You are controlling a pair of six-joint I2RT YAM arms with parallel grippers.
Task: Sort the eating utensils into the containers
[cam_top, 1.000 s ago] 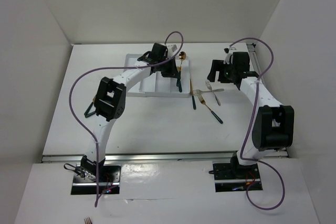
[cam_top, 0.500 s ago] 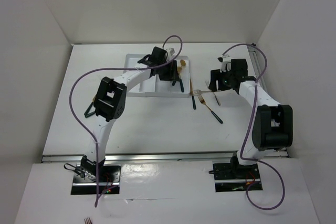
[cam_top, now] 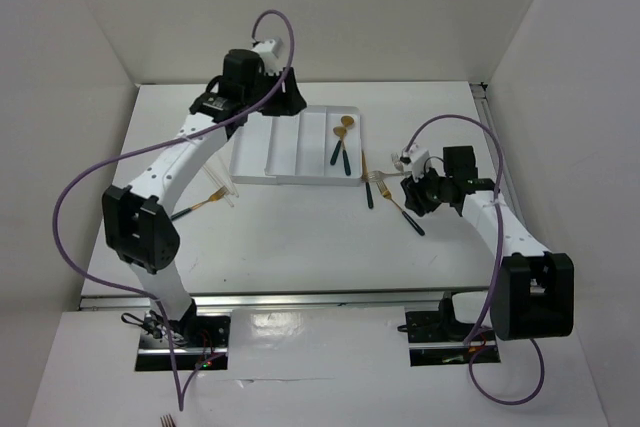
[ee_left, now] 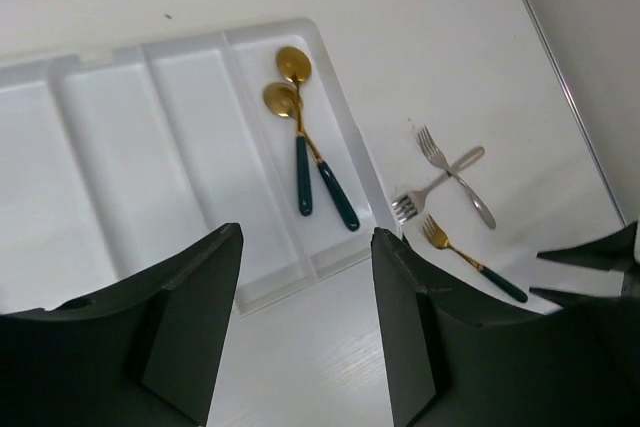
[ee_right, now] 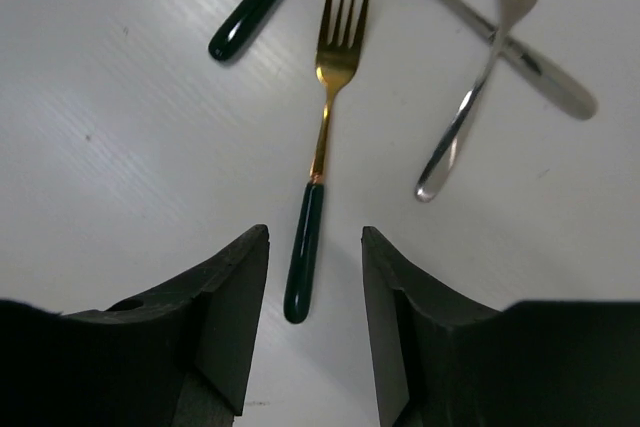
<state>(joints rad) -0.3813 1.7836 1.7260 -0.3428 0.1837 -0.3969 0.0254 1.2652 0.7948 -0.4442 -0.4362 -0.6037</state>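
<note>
The white tray (cam_top: 262,152) (ee_left: 120,177) lies at the table's middle back. Two gold spoons with teal handles (cam_top: 340,142) (ee_left: 305,152) rest in its rightmost compartment. My left gripper (cam_top: 283,99) (ee_left: 305,322) hangs high over the tray's far edge, open and empty. Right of the tray lies a gold fork with a teal handle (cam_top: 408,217) (ee_right: 318,162). My right gripper (cam_top: 416,193) (ee_right: 312,312) is low over it, open, a finger on each side of the handle's end without touching it. Two crossed silver forks (ee_right: 495,57) (ee_left: 452,165) lie just beyond.
A dark-handled utensil (cam_top: 369,192) (ee_right: 255,7) lies beside the tray's right edge. Another gold fork (cam_top: 203,203) lies left of the tray near the left arm's elbow. White walls enclose the table on three sides.
My left gripper opened, left a spoon in the tray and rose back toward the far left. My right gripper came down and nearer over the gold fork, its jaws narrowing.
</note>
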